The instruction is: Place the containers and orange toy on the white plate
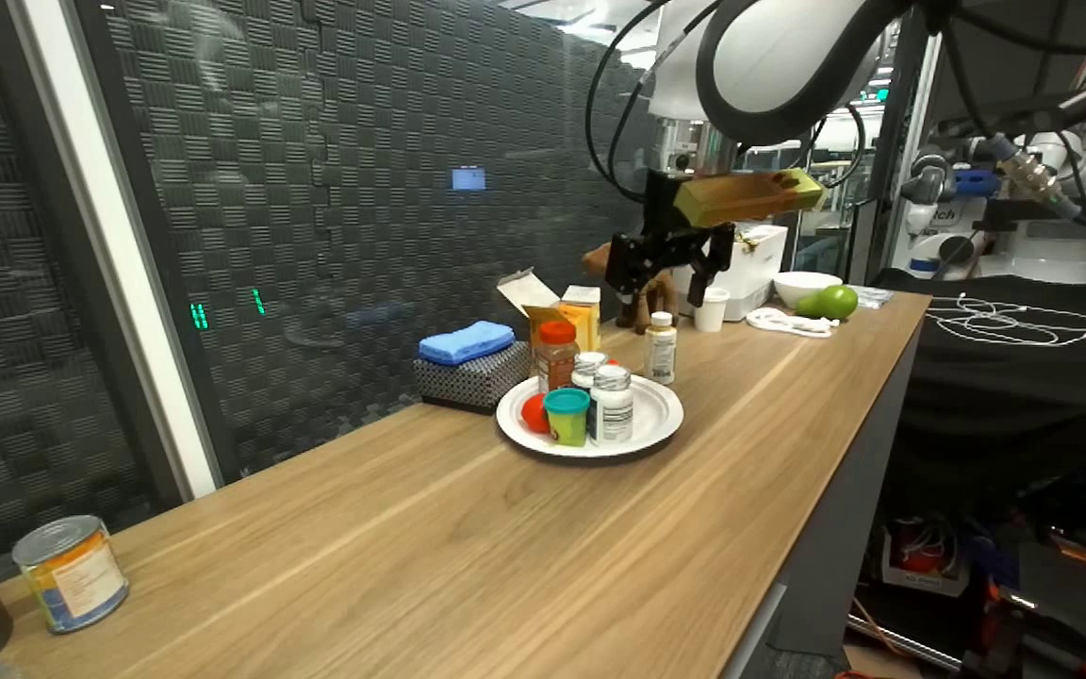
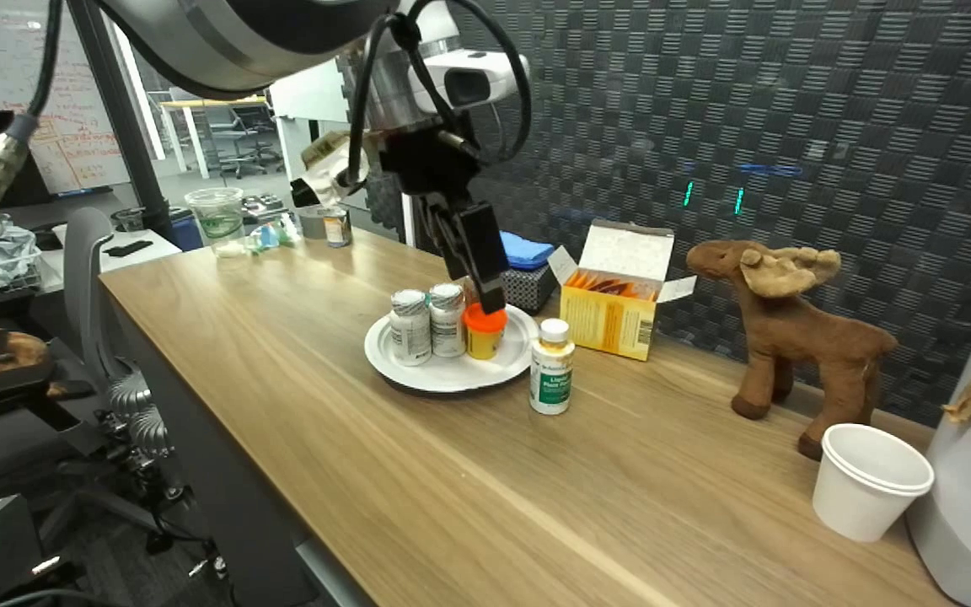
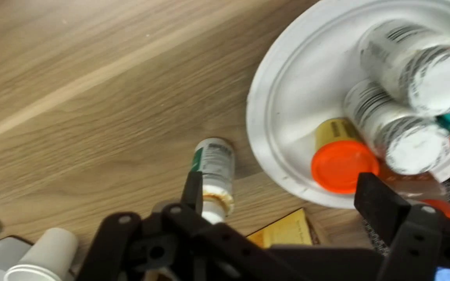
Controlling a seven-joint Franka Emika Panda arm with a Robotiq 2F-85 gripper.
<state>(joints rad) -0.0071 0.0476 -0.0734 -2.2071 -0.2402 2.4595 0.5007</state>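
The gripper [image 3: 282,190] hangs above the bench [image 1: 468,556] with its fingers [image 3: 379,203] spread wide — just air between the tips, so it holds nothing. In the wrist view, one finger hides a bit of the small bottle [image 3: 216,166] and the other hides a bit of the jar [image 1: 557,358].

The small bottle is white with a green label. It stands up straight on the bench, close to the plate [image 3: 297,107], with a strip of wood between them. The plate sits between the wall edge and the open edge of the bench. Two white bottles [image 2: 411,330] stand side by side on it, nearer the open edge. Just beside them, nearer the wall edge, is a yellow tub [image 2: 483,344] with an orange lid, and then the jar with its red lid. A green tub [image 1: 568,426] with a teal lid is on the plate too. Next to it is something round and red — maybe the orange toy [image 1: 534,415], but too much is hidden to be sure.

Along the wall edge are a yellow box [image 2: 603,324] with its lid up, a dotted box [image 1: 474,375] with a blue cloth [image 1: 468,342] on top, and a brown moose [image 2: 806,333]. A white cup [image 2: 865,489] stands just beside the moose. In an exterior view, a can [image 1: 72,573] stands near the wall edge, toward one end.
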